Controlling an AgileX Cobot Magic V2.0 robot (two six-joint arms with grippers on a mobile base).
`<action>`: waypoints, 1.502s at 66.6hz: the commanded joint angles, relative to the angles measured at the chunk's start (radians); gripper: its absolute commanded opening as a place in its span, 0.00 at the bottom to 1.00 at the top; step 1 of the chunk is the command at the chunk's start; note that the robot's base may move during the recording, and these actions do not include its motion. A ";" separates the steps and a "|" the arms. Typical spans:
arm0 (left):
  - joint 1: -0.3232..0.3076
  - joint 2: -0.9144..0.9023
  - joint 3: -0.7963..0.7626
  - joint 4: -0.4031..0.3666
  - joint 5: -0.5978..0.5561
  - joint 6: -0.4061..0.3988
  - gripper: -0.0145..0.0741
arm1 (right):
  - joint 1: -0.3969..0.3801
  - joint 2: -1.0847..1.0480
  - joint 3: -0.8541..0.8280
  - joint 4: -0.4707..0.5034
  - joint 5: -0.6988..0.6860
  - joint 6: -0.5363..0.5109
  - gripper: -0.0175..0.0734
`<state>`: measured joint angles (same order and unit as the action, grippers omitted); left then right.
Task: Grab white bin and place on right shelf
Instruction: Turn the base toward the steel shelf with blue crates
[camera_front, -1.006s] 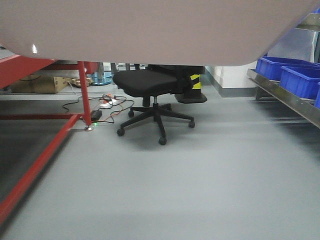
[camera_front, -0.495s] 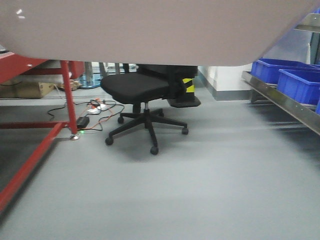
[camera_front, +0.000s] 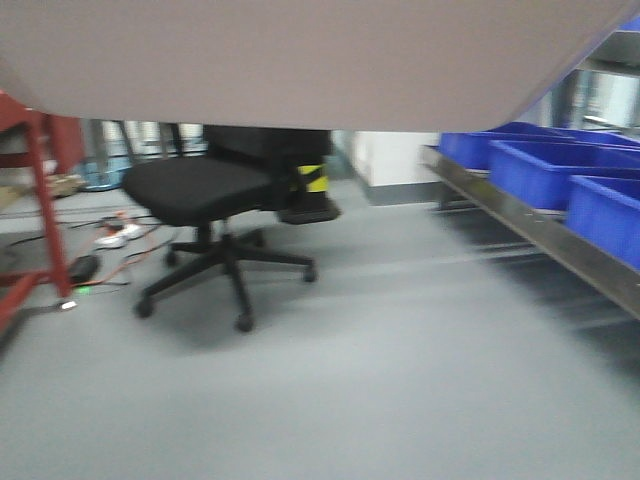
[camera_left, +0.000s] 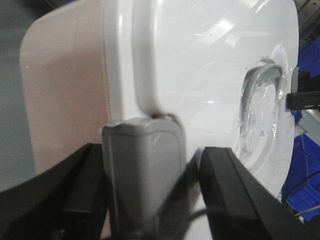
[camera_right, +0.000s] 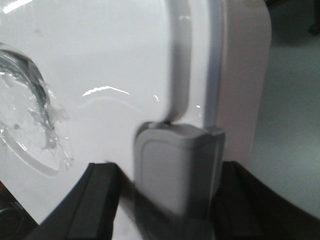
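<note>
Between my two arms, up over the grey floor (camera_front: 400, 380), hangs the white bin (camera_left: 200, 60): smooth glossy lid with a sunken round handle (camera_left: 260, 105), pale pinkish wall, rounded corners. Black fingers of my left gripper (camera_left: 150, 155) stand at both sides of a grey boxy clip (camera_left: 142, 175) on the lid edge, and my right gripper (camera_right: 170, 170) does the same at the other end, but if they really pinch I cannot tell. To the right, apart from the bin, runs the right shelf (camera_front: 540, 225) of shiny steel bearing blue bins (camera_front: 540, 170); a black office chair (camera_front: 200, 190) stands ahead.

White bin (camera_front: 300, 60) cut off above (front view motion-blurred).
</note>
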<state>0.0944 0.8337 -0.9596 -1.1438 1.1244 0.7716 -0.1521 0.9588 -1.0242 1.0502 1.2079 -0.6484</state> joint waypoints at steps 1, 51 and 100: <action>-0.015 -0.016 -0.037 -0.177 0.053 0.005 0.46 | 0.008 -0.014 -0.038 0.155 0.073 -0.009 0.66; -0.015 -0.016 -0.037 -0.177 0.053 0.005 0.46 | 0.008 -0.014 -0.038 0.155 0.073 -0.009 0.66; -0.015 -0.016 -0.037 -0.177 0.053 0.005 0.46 | 0.008 -0.014 -0.038 0.155 0.073 -0.009 0.63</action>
<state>0.0944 0.8337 -0.9596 -1.1438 1.1244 0.7716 -0.1521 0.9588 -1.0242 1.0502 1.2079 -0.6484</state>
